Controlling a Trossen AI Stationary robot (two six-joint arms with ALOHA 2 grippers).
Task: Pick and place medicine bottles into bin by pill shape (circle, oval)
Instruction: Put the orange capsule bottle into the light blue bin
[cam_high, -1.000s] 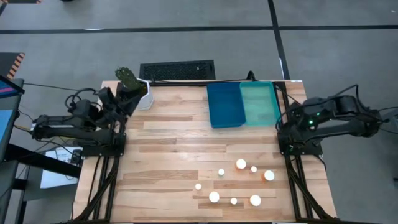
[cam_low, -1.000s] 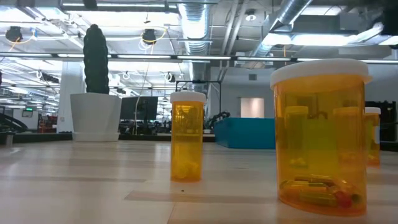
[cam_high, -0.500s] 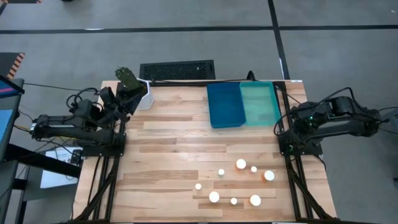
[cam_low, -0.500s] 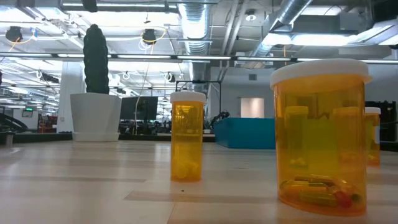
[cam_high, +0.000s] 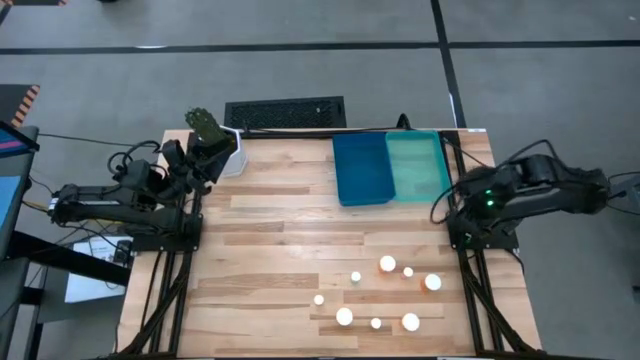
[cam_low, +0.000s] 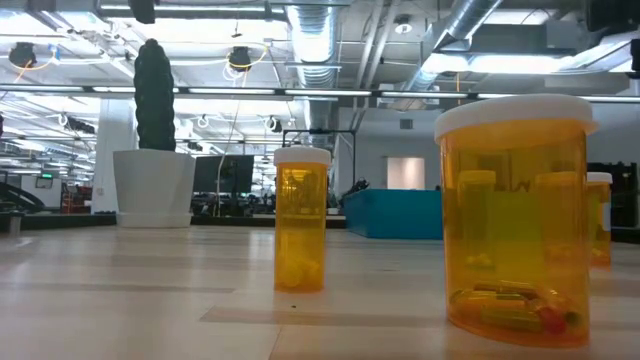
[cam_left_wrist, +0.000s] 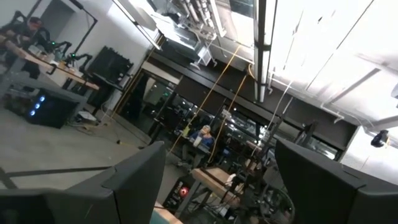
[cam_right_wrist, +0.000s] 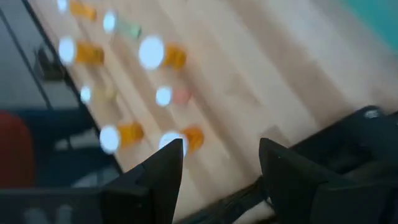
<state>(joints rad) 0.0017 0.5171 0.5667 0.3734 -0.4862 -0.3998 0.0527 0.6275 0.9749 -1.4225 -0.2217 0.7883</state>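
Wooden table (cam_high: 280, 230), bearing all items; two bins side by side at its far edge, a dark blue bin (cam_high: 362, 168) and, touching it on the right, a teal bin (cam_high: 418, 166), both showing nothing inside from above; left arm (cam_high: 120, 200) parked at the table's left edge beside a white pot with a dark plant (cam_high: 214, 140), its left gripper (cam_left_wrist: 217, 186) released, fingers spread wide and pointing out into the room; right arm (cam_high: 530, 195) folded at the right edge, its right gripper (cam_right_wrist: 217, 165) partly parted with nothing between the fingers, aimed across the boards toward the bottles; medicine bottles (cam_high: 380, 292), eight white caps counted from above, clustered in the near right part of the table, well apart from the bins; wider amber bottle (cam_low: 515, 215) close to the low camera, long capsules lying in its base; narrower amber bottle (cam_low: 301, 218) farther back, contents too small to tell. Step in hand, as judged: reach for a first bottle; advisable to take an outer one of the cluster, descend straight over the cap with fingers clear of neighbours, and settle the pill shape before choosing a bin.
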